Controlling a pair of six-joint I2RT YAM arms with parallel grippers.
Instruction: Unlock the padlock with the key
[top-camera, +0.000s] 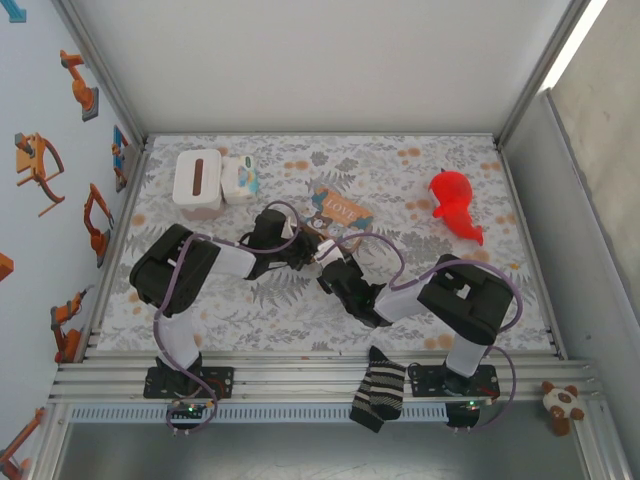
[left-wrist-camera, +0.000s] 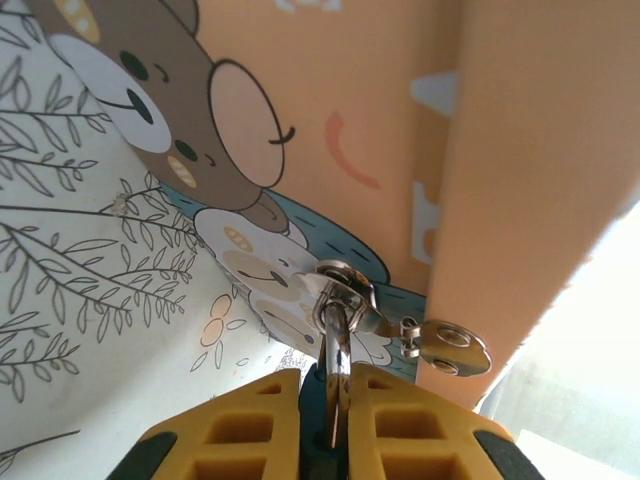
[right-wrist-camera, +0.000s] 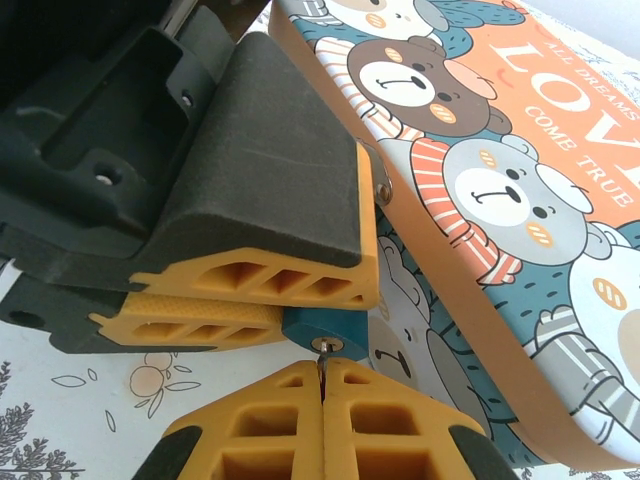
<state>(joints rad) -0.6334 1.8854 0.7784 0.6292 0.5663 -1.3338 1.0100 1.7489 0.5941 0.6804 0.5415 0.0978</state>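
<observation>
The blue padlock (right-wrist-camera: 345, 324) hangs at the side of the orange "LOVE" box (right-wrist-camera: 500, 150), its silvery shackle (left-wrist-camera: 338, 335) threaded through the box's metal hasp (left-wrist-camera: 345, 280). My left gripper (left-wrist-camera: 335, 378) is shut on the padlock body; its yellow fingers (right-wrist-camera: 250, 270) come in from the left in the right wrist view. My right gripper (right-wrist-camera: 323, 366) is shut on the key (right-wrist-camera: 322, 352), whose tip sits in the keyhole on the padlock's underside. From above, the left gripper (top-camera: 306, 250) and the right gripper (top-camera: 335, 272) meet just in front of the box (top-camera: 338, 209).
Two white containers (top-camera: 197, 181) (top-camera: 240, 178) stand at the back left. A red figure (top-camera: 455, 205) lies at the back right. A striped sock (top-camera: 380, 392) hangs over the front rail, and a small plush (top-camera: 566, 405) sits off the table's right corner.
</observation>
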